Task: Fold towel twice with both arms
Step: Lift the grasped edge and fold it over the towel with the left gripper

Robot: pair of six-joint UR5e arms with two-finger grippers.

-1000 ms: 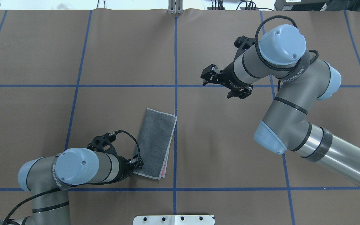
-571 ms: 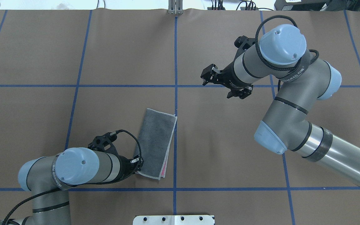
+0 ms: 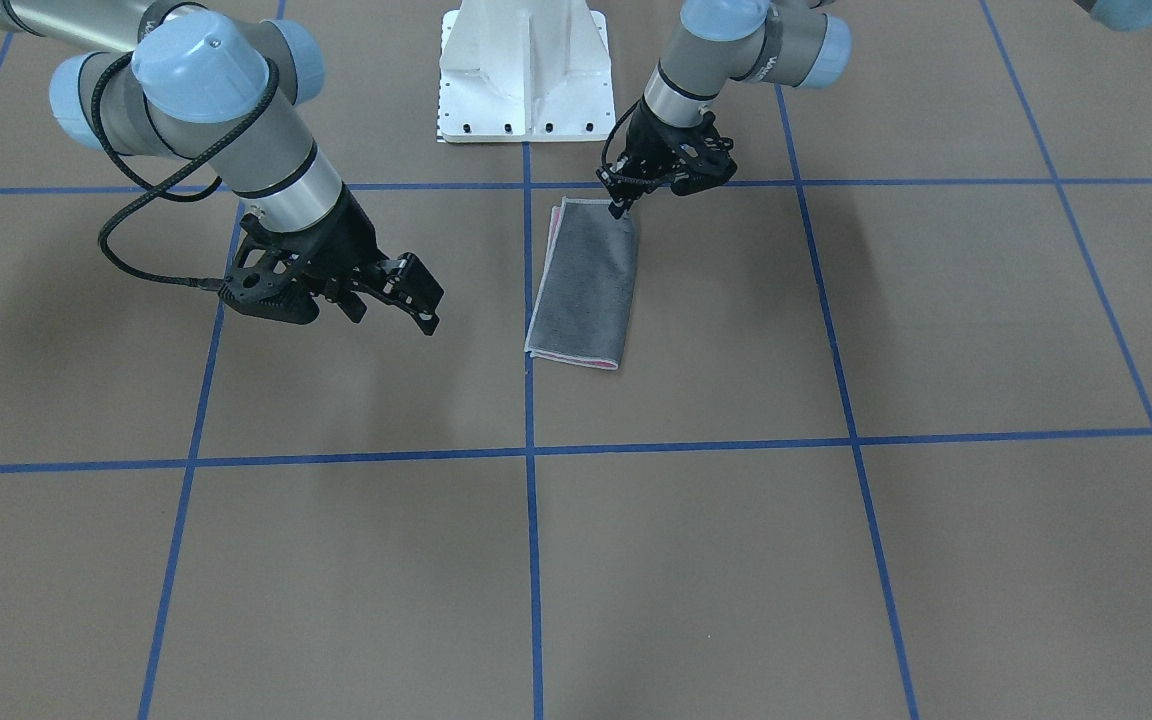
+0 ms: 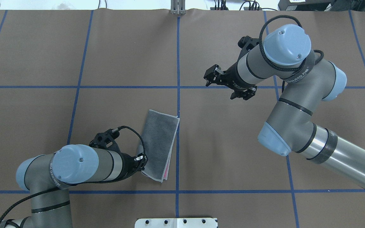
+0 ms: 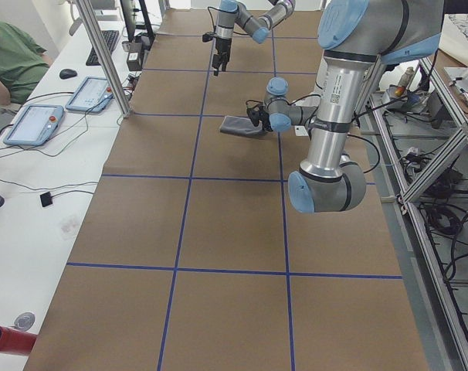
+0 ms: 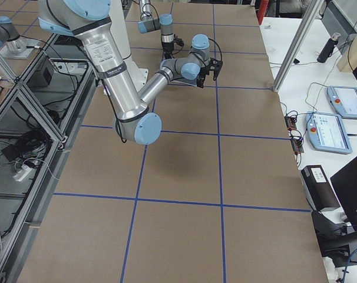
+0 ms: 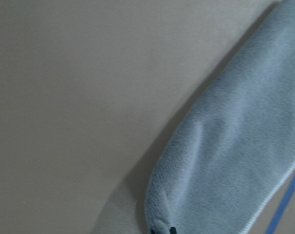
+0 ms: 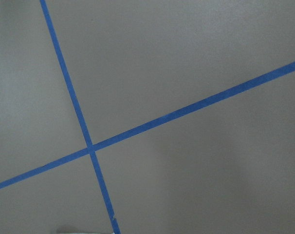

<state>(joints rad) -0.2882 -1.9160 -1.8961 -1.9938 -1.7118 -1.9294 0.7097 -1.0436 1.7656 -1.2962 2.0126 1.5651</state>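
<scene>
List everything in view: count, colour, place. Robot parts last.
towel: one, dark grey face up with pink showing at an edge, folded, by the centre tape line.
table: one, brown cover with a blue tape grid.
pedestal base: one, white, at the robot's side.
operator: one, green shirt, at the side desk.
left arm: one, silver-grey with blue caps.
right arm: one, same colours.
left end effector: black, pinching the towel's near corner.
right end effector: black, open, above the table, apart from the towel.
</scene>
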